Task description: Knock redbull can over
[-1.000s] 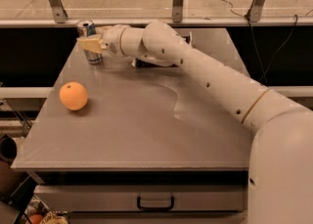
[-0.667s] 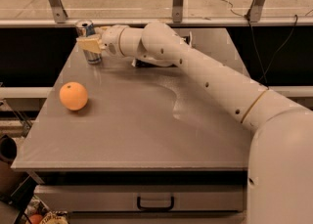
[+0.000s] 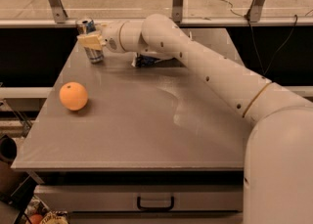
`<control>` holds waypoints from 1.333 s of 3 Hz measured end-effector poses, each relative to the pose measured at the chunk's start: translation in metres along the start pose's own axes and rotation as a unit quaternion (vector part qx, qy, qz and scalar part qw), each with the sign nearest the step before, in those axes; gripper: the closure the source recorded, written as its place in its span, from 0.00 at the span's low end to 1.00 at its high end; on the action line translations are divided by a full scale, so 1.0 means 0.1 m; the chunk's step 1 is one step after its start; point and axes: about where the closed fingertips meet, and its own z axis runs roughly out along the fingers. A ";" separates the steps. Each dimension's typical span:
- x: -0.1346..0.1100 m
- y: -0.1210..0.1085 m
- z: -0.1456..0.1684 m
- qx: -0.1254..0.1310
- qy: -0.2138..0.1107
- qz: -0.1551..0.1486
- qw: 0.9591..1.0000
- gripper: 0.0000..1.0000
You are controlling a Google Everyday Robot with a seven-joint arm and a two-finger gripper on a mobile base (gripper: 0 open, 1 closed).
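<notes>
The redbull can (image 3: 94, 54), slim and silver-and-blue, stands near the far left corner of the grey table (image 3: 146, 130), its top leaning slightly left. My gripper (image 3: 91, 40) is at the can's mid-height, and its beige tip lies across the front of the can and hides the can's middle. The white arm reaches in from the lower right across the table.
An orange (image 3: 74, 96) sits at the left of the table, in front of the can. A dark blue-and-white snack bag (image 3: 145, 61) lies half hidden under the arm. A rail with metal posts (image 3: 178, 0) runs behind the table. A drawer handle (image 3: 155, 203) shows below the front edge.
</notes>
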 end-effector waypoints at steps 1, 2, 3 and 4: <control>-0.09 -0.03 -0.13 0.001 0.043 -0.004 0.999 1.00; -0.21 -0.08 -0.30 0.007 0.089 -0.009 0.996 1.00; -0.35 -0.10 -0.45 0.013 0.142 -0.019 0.990 1.00; -0.42 -0.11 -0.53 0.016 0.198 -0.028 0.980 1.00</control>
